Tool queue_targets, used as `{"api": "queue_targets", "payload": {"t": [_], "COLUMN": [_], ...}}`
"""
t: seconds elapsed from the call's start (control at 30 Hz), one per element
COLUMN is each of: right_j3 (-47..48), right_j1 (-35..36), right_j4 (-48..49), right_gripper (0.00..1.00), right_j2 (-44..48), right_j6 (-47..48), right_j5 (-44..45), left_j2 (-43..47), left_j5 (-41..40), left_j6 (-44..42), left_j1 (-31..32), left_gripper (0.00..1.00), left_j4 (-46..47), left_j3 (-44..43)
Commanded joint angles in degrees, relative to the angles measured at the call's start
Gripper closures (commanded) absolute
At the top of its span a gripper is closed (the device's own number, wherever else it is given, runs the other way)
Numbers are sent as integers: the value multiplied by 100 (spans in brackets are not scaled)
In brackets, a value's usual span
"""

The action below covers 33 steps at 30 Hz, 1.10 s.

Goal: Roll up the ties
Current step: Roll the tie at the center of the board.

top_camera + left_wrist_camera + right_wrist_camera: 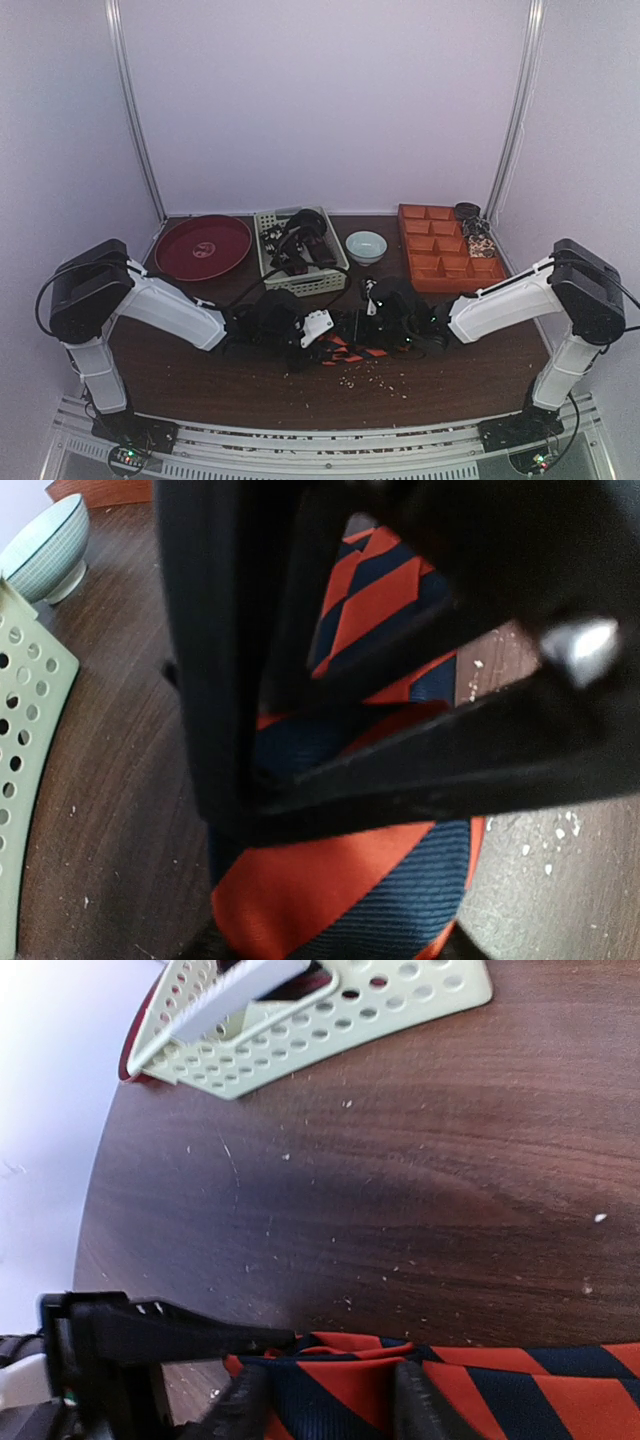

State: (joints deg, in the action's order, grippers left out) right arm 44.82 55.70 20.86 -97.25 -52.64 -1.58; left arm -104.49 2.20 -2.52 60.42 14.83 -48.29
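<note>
My right gripper stands with its fingers parted over the striped tie, whose orange-red and dark fabric lies bunched in a curled fold between them on the table. My left gripper sits low on the same tie (too blurred up close to tell its grip), near the perforated basket.

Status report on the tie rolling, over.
Right pincer open, straddling the striped tie. Left pincer over the same tie, grip unclear. Tie on the table, no finished roll seen. Pincers crowd each other.
</note>
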Motion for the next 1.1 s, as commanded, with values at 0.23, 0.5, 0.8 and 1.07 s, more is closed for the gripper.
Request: {"api": "queue_targets", "payload": {"t": [0.23,0.5,0.8,1.07], "right_j3": [-389,-879,-1128,-807], "right_j1": [77,79,79,73], "right_j4": [273,968,1460,1255], "right_gripper": [69,67,65,62], "right_j2": [-245,-87,23,14], "right_j6": [-35,79,419,605], "right_j5": [68,-65,-71,-164], "left_j2": [674,1114,835,1182], "left_j5": [140,-122,97,-159], "left_j6": [607,1480,2140,2796], "left_j1": [-31,-31,-31,-108], "left_gripper": [26,36,58,55], "left_j4": [19,448,947,880], "left_j3": [364,1195,1116,762]}}
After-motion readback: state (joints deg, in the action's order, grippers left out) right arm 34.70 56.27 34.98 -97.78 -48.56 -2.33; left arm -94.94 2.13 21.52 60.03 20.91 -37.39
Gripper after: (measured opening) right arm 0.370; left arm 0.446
